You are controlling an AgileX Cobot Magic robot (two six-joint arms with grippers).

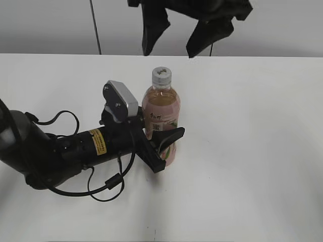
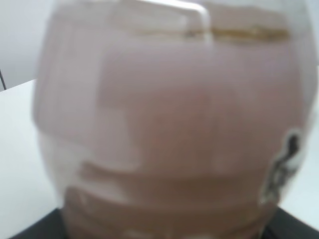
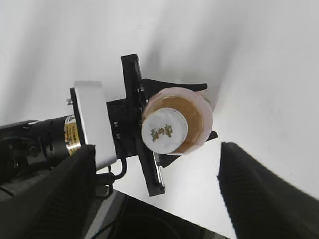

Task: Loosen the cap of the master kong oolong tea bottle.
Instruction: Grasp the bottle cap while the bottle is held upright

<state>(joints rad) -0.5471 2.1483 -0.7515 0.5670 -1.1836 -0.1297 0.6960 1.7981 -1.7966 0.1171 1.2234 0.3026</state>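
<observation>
The master kong oolong tea bottle stands upright mid-table, with its pink label and amber-pink tea. Its white cap is on the neck. My left gripper comes in low from the left and is shut on the bottle's lower body. In the left wrist view the blurred bottle fills the frame. My right gripper hangs open above and behind the bottle, apart from it. The right wrist view looks straight down on the cap and the bottle, with the right gripper's dark fingers spread wide to either side.
The white table runs to a grey wall at the back. The left arm's black body and cables lie across the table's left front. A thin dark cable hangs against the wall.
</observation>
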